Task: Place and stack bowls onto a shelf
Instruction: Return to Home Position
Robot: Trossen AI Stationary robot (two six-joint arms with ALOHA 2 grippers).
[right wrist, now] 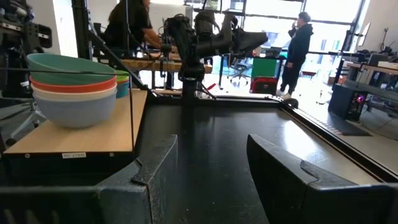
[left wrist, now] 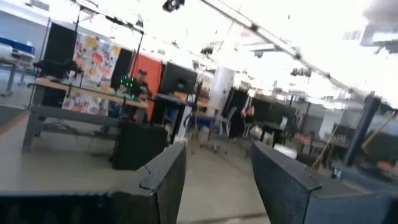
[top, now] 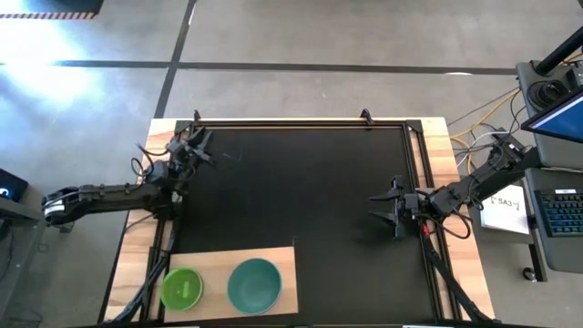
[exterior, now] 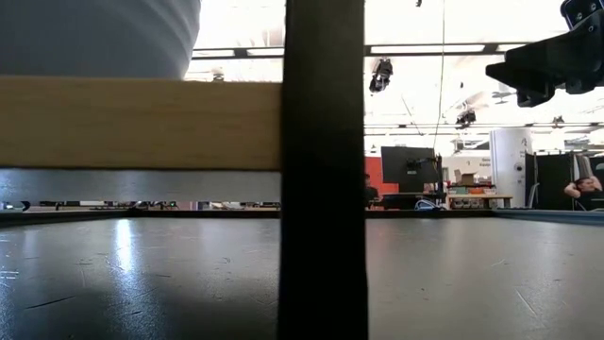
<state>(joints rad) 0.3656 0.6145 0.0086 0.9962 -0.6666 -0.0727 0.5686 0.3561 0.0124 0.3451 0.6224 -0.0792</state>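
The shelf (top: 282,264), a light-wood board, stands at the table's near left, raised above the black mat (top: 301,182). Two stacks rest on it. The larger bowls (right wrist: 71,87) are nested with teal on top, then red, white and slate-blue; from above only the teal one (top: 254,284) shows. The small bowls (top: 181,288) show green on top, with a blue one under it in the right wrist view (right wrist: 122,82). My left gripper (top: 196,141) is open and empty at the far left corner. My right gripper (top: 379,208) is open and empty above the mat's right side, pointing left.
A black frame rail (top: 301,122) runs round the mat. The shelf's edge (exterior: 142,123) and a dark post (exterior: 324,170) fill much of the low view. People (right wrist: 300,43) stand in the room beyond the table. A laptop (top: 557,196) sits off the right edge.
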